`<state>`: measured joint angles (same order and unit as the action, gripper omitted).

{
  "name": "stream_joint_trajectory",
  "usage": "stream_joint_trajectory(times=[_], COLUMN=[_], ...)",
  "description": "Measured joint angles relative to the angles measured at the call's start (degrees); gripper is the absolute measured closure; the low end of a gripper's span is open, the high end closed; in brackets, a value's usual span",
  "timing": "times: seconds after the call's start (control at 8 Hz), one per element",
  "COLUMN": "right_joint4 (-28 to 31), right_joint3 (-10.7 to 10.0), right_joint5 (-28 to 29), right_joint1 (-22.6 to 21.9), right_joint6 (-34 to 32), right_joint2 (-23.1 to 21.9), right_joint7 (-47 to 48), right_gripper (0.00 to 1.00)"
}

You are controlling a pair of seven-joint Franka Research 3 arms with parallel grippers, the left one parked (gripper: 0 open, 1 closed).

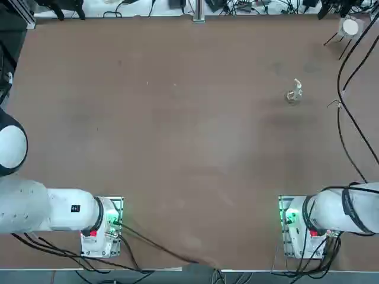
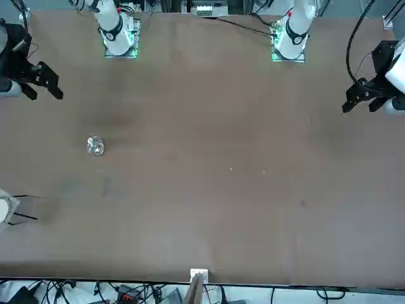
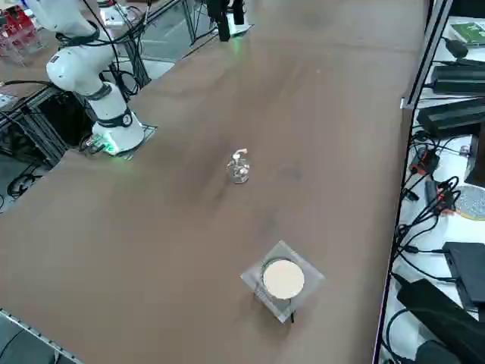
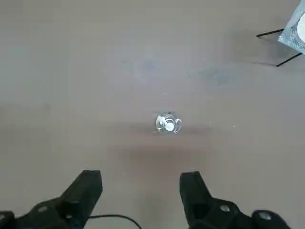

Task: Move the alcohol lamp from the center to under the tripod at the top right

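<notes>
The alcohol lamp (image 1: 294,93) (image 2: 95,146) (image 3: 239,168) (image 4: 168,123), a tiny clear glass bottle with a pale top, stands upright on the brown table (image 1: 177,130), right of centre. The tripod (image 1: 349,28) (image 2: 5,208) (image 3: 283,279) (image 4: 296,34), thin dark legs under a round white disc, stands at the table's far right corner, apart from the lamp. My right gripper (image 2: 43,94) (image 4: 140,188) hovers open and empty above the table. It is short of the lamp on the robot's side, and the lamp lies ahead between the lines of its two fingers.
Black cables (image 1: 349,89) trail over the table's right edge near the tripod. Power bricks and more cables (image 3: 447,114) lie on the bench beyond the far edge. The right arm's base (image 1: 299,228) stands at the near edge.
</notes>
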<state>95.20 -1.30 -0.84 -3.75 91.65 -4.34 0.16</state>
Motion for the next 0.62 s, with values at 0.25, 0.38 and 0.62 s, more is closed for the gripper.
stream_joint_trajectory(times=[0.25, 0.38, 0.62], right_joint4=[0.0, -0.02, -0.11], right_joint3=[-0.01, -0.02, -0.07], right_joint5=[0.0, 0.0, 0.0], right_joint1=[0.02, 0.02, 0.09], right_joint6=[0.0, 0.02, -0.16], right_joint2=[0.05, 0.05, 0.27], right_joint7=[0.0, 0.0, 0.0], right_gripper=[0.0, 0.0, 0.0])
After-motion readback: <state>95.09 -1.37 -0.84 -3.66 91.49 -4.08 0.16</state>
